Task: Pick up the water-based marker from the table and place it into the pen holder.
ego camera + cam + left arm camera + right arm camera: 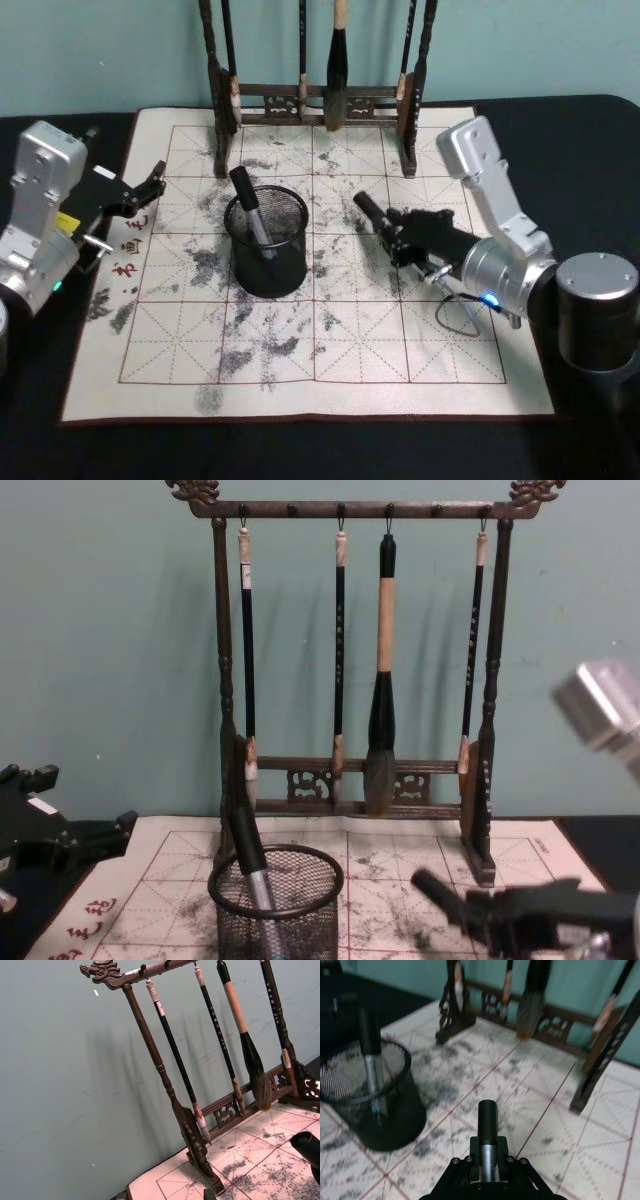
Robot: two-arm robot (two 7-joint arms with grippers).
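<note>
The pen holder (272, 278) (395, 1125) (300, 920), a black mesh cup, stands on the mat left of centre. One water-based marker (248, 203) (370, 1065) (250, 855) with a black cap and silver body leans inside it. My right gripper (400, 236) (487, 1162) (495, 912) is to the right of the cup and apart from it. It is shut on a second marker (366, 207) (487, 1119) (437, 889), whose black cap points toward the back of the mat. My left gripper (152, 187) (85, 830) rests at the mat's left edge, open and empty.
A tall dark wooden rack (320, 100) (192, 1130) (540, 1020) (225, 680) with hanging calligraphy brushes stands at the back of the mat. The ink-stained grid mat (330, 350) lies on a black table. A teal wall is behind.
</note>
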